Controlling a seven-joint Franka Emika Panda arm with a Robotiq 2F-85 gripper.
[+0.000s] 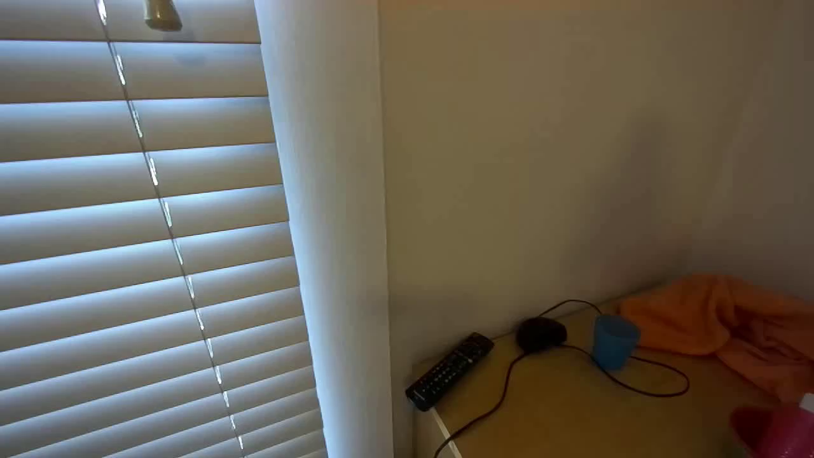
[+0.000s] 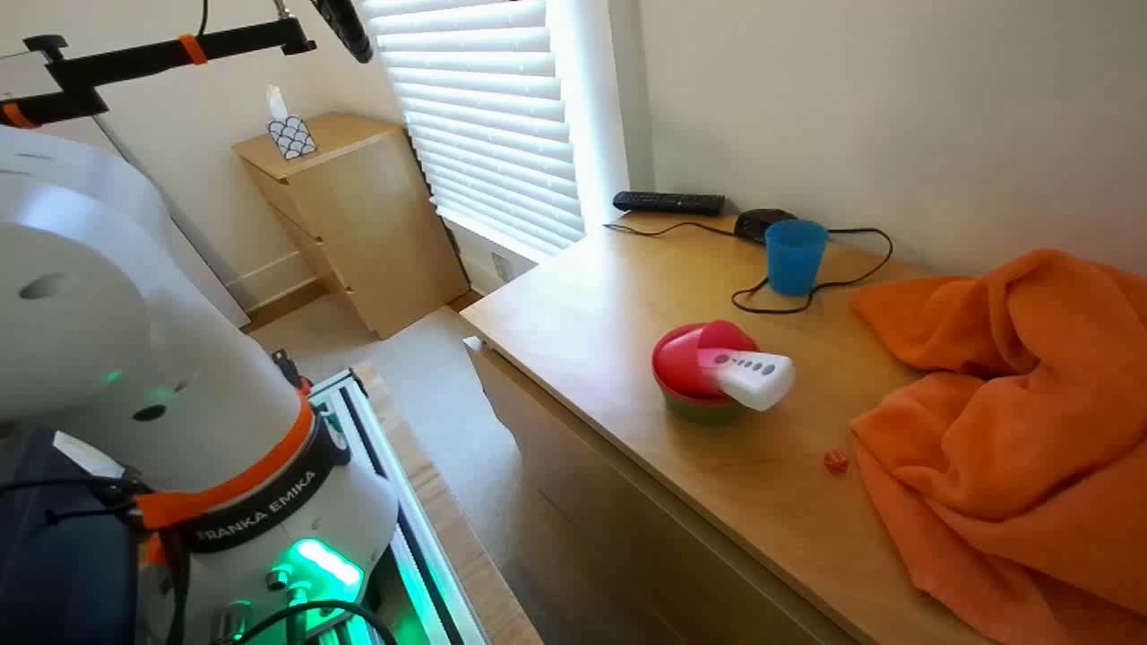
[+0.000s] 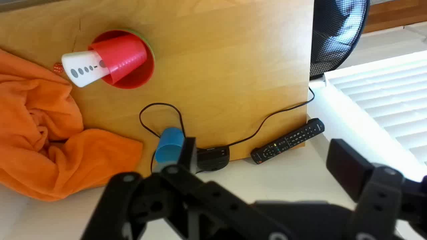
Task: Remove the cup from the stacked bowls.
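A red cup lies tilted on its side inside a red bowl, which sits in a green bowl on the dresser top. A white handheld device sticks out of the cup's mouth. In the wrist view the cup, the red bowl and the white device lie at the upper left. In an exterior view the cup is cut off at the lower right. My gripper is open and empty, away from the bowls. The gripper is out of view in both exterior views.
A blue cup, a black device with a cable, and a black remote lie near the wall. An orange cloth covers one end of the dresser. A small red object lies by the cloth. Window blinds stand beside.
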